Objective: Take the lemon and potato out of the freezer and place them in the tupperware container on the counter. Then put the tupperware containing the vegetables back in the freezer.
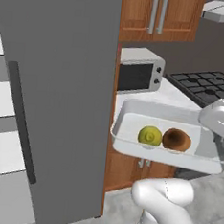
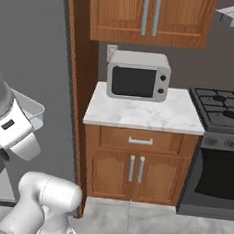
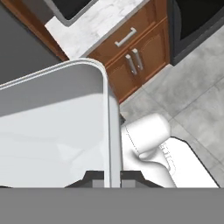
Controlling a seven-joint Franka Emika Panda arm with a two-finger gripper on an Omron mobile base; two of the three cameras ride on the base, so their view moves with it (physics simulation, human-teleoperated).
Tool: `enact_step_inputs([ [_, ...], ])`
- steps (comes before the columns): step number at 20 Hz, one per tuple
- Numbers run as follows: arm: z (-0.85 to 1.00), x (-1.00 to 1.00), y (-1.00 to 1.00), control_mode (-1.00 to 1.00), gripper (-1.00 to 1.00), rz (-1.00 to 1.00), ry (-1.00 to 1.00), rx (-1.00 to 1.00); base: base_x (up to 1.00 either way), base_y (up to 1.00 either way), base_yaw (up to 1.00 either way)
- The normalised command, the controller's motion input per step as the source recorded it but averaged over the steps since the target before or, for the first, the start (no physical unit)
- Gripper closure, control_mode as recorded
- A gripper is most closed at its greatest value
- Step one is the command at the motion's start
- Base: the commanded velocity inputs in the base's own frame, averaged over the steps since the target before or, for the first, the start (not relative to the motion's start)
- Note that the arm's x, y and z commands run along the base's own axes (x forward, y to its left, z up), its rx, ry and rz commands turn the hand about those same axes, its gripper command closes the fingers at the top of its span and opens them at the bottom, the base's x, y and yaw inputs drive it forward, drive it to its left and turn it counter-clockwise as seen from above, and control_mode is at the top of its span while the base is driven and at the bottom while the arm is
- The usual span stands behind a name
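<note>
tupperware container [image 1: 132, 123]: lifted off the desk [image 2: 144, 114], held in the air near the fridge, roughly level
lemon [image 1: 149, 136]: inside the tray, left of the potato [image 1: 176, 139], the two touching or nearly so
freezer [image 1: 7, 124]: left of the tray, closed fridge door [image 1: 57, 95] between them, white shelves visible
key relation: tray's long axis runs left-right; freezer opening lies left, beyond the door edge
tool [image 3: 113, 177]: closed, pinching the tray's right rim
step guess: carry the tray left onto a shelf
</note>
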Motion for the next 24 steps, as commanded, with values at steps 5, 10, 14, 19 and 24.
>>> enact_step_inputs([
  [5,0.00,0.00,0.00,1.00,1.00,0.00,0.00,0.00,0.00,0.87,-0.09],
  [10,0.00,0.00,0.00,1.00,1.00,0.00,0.00,0.00,0.30,0.44,-0.02],
  [14,0.00,0.00,0.00,1.00,1.00,0.00,0.00,0.00,0.60,0.25,0.00],
  [19,0.00,0.00,0.00,1.00,1.00,0.00,0.00,0.00,0.40,0.43,0.02],
  [24,0.00,0.00,0.00,1.00,1.00,0.00,0.00,0.00,0.18,0.44,0.03],
])
